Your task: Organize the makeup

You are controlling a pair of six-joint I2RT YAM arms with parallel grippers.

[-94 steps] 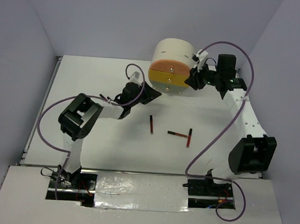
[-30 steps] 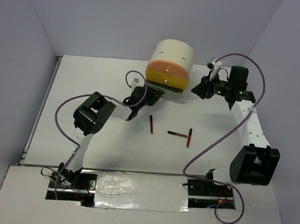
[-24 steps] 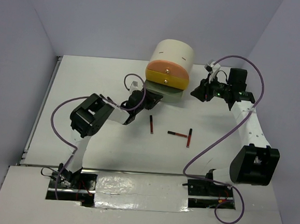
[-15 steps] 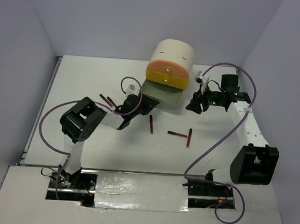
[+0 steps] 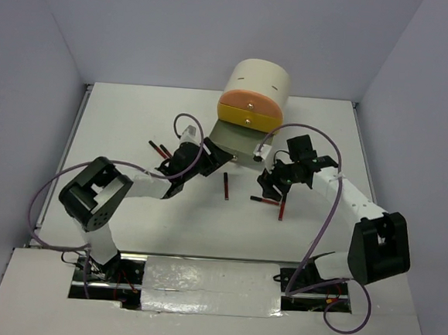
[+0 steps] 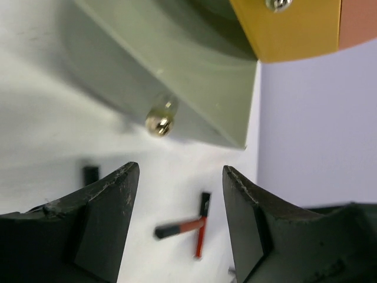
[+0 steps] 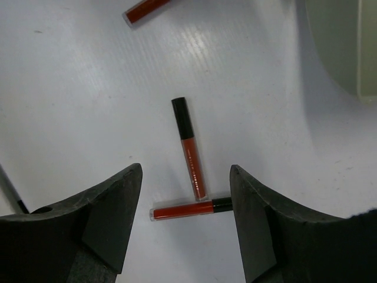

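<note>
The left jaws are standing released, gripping nothing, just beside the near-left edge of the grey-green drawer (image 5: 240,140). That drawer is sticking out from the base of the cream cylinder (image 5: 260,81), under the two orange-yellow drawers (image 5: 248,113). In the left wrist view the drawer's brass knob (image 6: 159,122) is showing beyond the gap between the fingers (image 6: 103,218), clear of both. The right jaws are hanging spread wide and empty, low over the desk (image 5: 134,122), right above two pieces of the makeup. A dark-red stick with a black cap (image 7: 189,148) is lying lengthwise in the gap, and a second stick (image 7: 189,210) is lying crosswise at its red end; whether the two are touching cannot be told. A third stick (image 5: 226,187) is lying alone on the desk between the two sets of jaws. Two more sticks (image 5: 160,148) are lying side by side further left, well apart from the others.
</note>
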